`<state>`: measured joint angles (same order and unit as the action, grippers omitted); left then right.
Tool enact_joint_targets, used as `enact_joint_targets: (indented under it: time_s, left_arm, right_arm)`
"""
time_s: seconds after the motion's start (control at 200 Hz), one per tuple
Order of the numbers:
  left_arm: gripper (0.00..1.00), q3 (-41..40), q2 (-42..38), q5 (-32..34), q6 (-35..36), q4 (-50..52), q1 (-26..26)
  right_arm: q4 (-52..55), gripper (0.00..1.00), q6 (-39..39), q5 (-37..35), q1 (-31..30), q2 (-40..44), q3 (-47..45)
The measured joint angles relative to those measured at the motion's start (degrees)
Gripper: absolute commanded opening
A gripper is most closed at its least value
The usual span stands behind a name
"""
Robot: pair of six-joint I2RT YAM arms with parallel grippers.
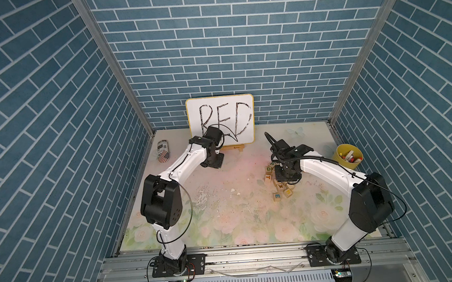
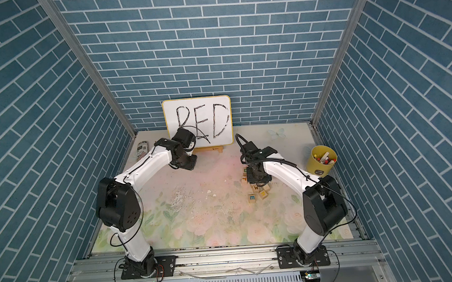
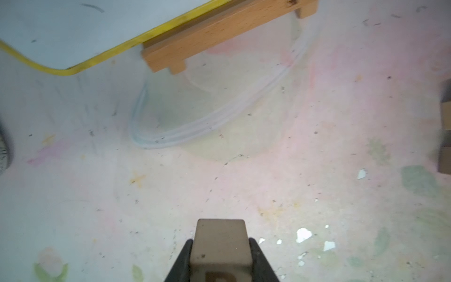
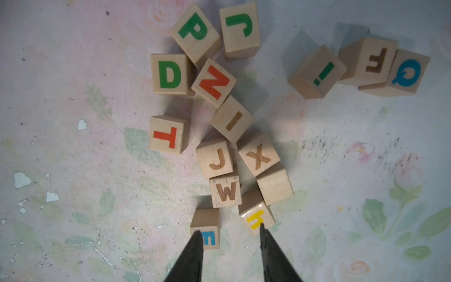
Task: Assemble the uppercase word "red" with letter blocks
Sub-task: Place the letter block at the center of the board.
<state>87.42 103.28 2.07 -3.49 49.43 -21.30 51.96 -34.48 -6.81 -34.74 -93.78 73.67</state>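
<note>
Your left hand [image 3: 220,258] is clamped on a wooden block [image 3: 220,241] near the board's foot. Your right hand [image 4: 230,240], fingers apart, hovers over the E block [image 4: 206,227] at the pile's six o'clock. Blocks look light, rigid, smooth: pinch opposite flat faces.

Staged lab cell: blue brick-print walls [image 1: 241,52] on aluminium frame [image 1: 253,255], two rail-mounted arms, floral-print counter [image 1: 224,222].

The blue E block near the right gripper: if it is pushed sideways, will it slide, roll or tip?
The blue E block is a flat-faced wooden cube, so it probably slides and does not roll. It looks rigid. It lies apart from the pile, so a push away from the W block should disturb little.
</note>
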Motion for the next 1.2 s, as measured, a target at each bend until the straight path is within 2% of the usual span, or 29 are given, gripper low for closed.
enact_joint_targets:
  time_s: [0.185, 0.31, 0.73, 1.2]
  left_arm:
    - [0.18, -6.23, -1.09, -2.03, 3.04, -0.74, 6.21]
    - [0.19, -7.34, 0.61, -2.51, 5.05, -1.46, 8.72]
    - [0.2, -7.32, 8.94, -6.64, 7.02, -4.33, 12.28]
    - [0.23, -7.37, 9.14, -4.7, 7.37, -5.84, 13.62]
  right_arm:
    - [-0.37, 0.41, -0.02, 0.24, -1.36, -0.52, 0.48]
    - [-0.7, 0.41, -0.02, 0.28, -2.38, -1.66, 1.6]
    - [-1.33, 0.41, -0.02, 0.92, -2.89, -4.48, 3.54]
    - [-1.44, 0.41, 0.0, 1.01, -2.89, -4.61, 3.54]
